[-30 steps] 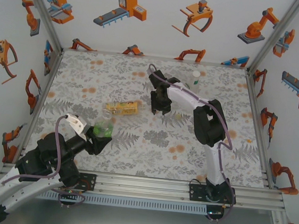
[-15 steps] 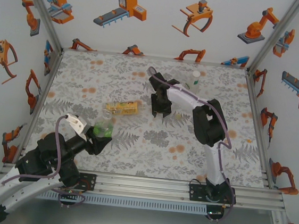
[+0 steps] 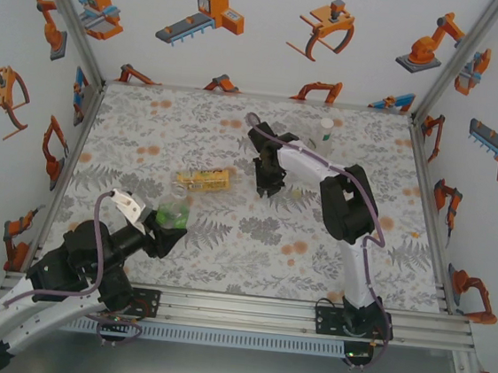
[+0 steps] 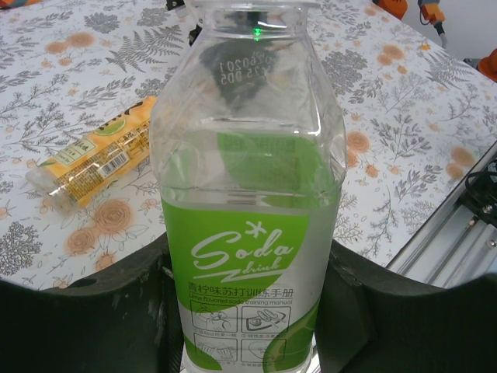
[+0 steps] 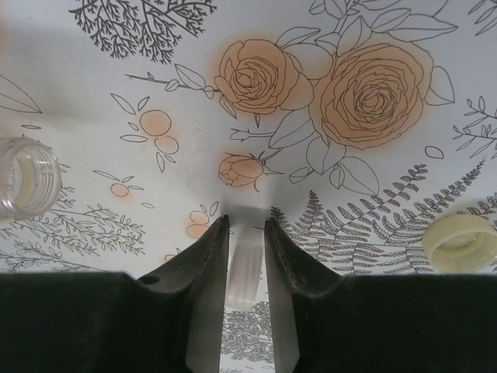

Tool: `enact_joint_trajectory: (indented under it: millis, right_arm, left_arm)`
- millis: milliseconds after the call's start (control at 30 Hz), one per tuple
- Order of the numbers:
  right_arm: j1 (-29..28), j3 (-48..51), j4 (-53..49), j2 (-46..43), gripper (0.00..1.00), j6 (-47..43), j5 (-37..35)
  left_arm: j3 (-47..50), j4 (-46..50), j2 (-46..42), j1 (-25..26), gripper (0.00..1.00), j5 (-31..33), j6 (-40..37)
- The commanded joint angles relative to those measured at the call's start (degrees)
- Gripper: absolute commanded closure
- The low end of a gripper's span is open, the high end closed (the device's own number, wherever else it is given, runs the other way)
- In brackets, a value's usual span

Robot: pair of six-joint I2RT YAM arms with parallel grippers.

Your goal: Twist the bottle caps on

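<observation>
My left gripper (image 4: 248,311) is shut on the green-labelled bottle (image 4: 247,186) and holds it upright near the table's front left (image 3: 173,214). The right gripper (image 5: 247,225), at mid-table (image 3: 267,185), points down with its jaws shut on a small translucent whitish bottle cap (image 5: 244,273) held edge-on between the fingers. A pale yellowish cap (image 5: 460,242) lies open side up just to its right. The yellow-amber bottle (image 3: 203,180) lies on its side left of the right gripper; its open mouth (image 5: 27,175) shows at the left edge of the right wrist view. The tall clear bottle (image 3: 326,134) stands at the back.
The flowered table top (image 3: 249,267) is walled at the back and on both sides by white panels. An aluminium rail (image 3: 245,311) runs along the near edge, and both arm bases are bolted to it.
The right gripper's jaws have closed onto the whitish cap, and the gripper has shifted slightly. The left arm and its bottle have not moved.
</observation>
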State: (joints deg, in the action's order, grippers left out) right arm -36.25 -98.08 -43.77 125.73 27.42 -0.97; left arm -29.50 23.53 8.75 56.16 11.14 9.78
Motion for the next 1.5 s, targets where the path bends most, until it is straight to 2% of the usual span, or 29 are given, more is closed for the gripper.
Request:
enact_joint_trajectory:
  millis: [0, 400, 600, 1100, 1333, 1467]
  right_arm:
    - [-0.5, 1.8, 0.2, -0.7, 0.76, 1.1, -0.1]
    - [-0.4, 8.1, 3.9, -5.8, 0.77, 4.2, 2.9]
    - [-0.3, 12.7, 8.4, -9.4, 0.76, 7.2, 6.6]
    - [2.9, 39.5, 38.3, -21.8, 0.74, 17.5, 20.2]
    - [3.5, 46.2, 41.9, -24.8, 0.71, 17.8, 20.2]
    - [3.6, 48.3, 39.8, -26.4, 0.71, 17.2, 17.4]
  left_arm:
    - [-0.1, -2.2, 0.3, -0.4, 1.0, 0.1, 1.0]
    - [-0.4, -2.1, -0.5, -0.4, 1.0, -1.2, 2.8]
    - [-0.5, -2.7, -0.5, -0.4, 1.0, -1.4, 3.1]
    - [-1.6, -5.4, 3.7, -0.4, 1.0, -4.0, 4.7]
    - [-3.1, -6.8, 7.2, -0.4, 1.0, -5.2, 5.6]
    - [-4.7, -6.1, 8.6, -0.4, 1.0, -6.1, 6.3]
